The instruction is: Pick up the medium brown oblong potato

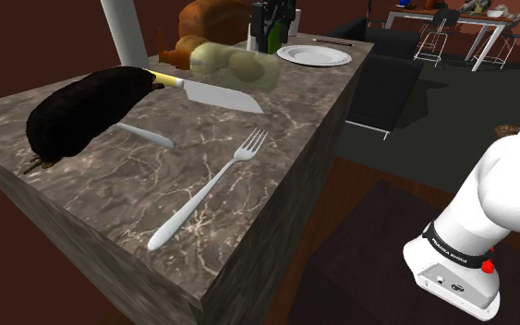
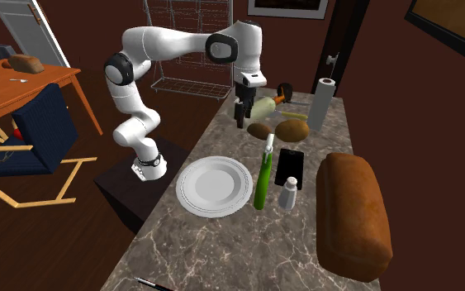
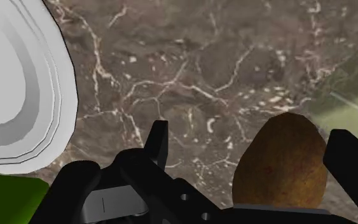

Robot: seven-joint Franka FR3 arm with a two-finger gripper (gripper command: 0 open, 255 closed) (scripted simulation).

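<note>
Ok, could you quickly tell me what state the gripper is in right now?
Gripper: open, holding nothing; the brown potato lies beside and below its fingers, not clasped.

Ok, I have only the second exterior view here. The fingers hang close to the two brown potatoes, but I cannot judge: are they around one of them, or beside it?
Observer: Beside one. In the wrist view a brown potato sits lower than the open fingers, which are not closed on it.
Operator: Good. Is there something further along that I cannot see from here?
Observer: Yes. In the shoulder view a silver fork lies flat on the marble counter, near its edge.
</note>
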